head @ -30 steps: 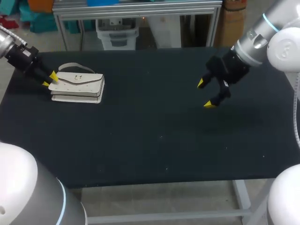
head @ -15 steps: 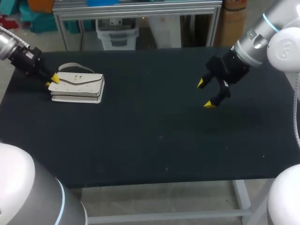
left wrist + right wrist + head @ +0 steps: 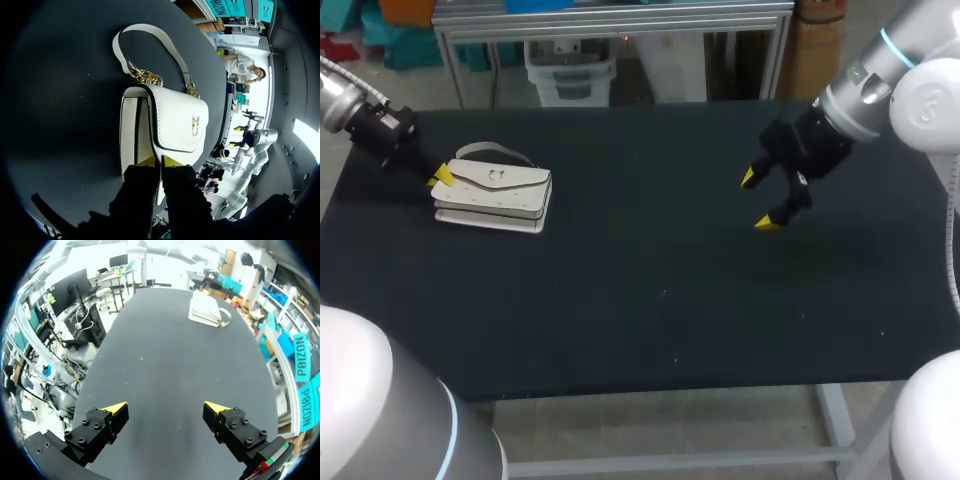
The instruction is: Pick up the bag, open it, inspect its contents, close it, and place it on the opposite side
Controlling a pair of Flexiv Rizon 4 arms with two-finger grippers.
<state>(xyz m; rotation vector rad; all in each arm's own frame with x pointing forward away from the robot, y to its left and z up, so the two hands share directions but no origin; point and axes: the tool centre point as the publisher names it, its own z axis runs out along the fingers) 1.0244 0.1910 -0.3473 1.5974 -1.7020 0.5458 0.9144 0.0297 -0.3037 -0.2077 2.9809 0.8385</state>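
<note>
Lying at the far left of the tabletop (image 3: 650,280), the bag (image 3: 495,190) runs its long axis left to right, and the left gripper (image 3: 442,176) is clamped on its left end. The right gripper (image 3: 757,200) hangs with fingers spread at the far right, well apart from the bag. No writing is legible on the bag; only a gold clasp shows.

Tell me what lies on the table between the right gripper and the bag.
Nothing: only bare dark table between the right gripper and the bag, as the head and right wrist views both show.
</note>
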